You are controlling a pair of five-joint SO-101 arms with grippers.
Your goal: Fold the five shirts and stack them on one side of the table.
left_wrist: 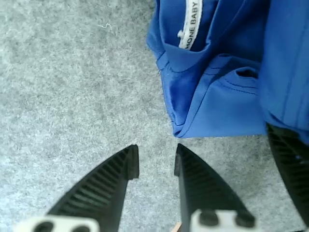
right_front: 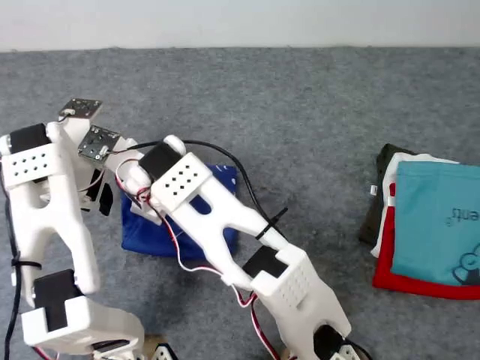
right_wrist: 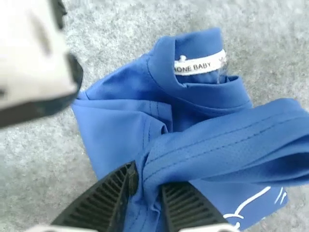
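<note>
Jaws: left jaws released, nothing between them; right jaws clenched on a raised fold of the blue shirt [right_wrist: 120, 130].

High view. Grey, carpet-like surface [right_front: 300, 105]; pale wall [right_front: 240, 22] along its far edge. Blue shirt lies on the left half of the surface. The right arm [right_front: 217, 210] crosses it diagonally, and the left arm [right_front: 45, 202] stands just beside its left edge. The visible blue patch has its long axis roughly left to right. The collar end is covered by the arm, so I cannot tell its direction. Well apart, at the right edge, is a stack of folded shirts: teal shirt [right_front: 431, 225] on top, with white shirt [right_front: 405, 161], red shirt [right_front: 420, 285] and dark shirt [right_front: 373, 217] showing beneath, offset.

Left wrist view. Left jaws are spread over bare surface, tips near a folded corner of the blue shirt but not touching it. The collar label [left_wrist: 190, 21] lies beyond that corner, away from the tips.

Right wrist view. The pinched fold rises as a band across the rest of the shirt. The collar opening points away from the right jaws. White print [right_wrist: 251, 203] is on the fabric near them.
</note>
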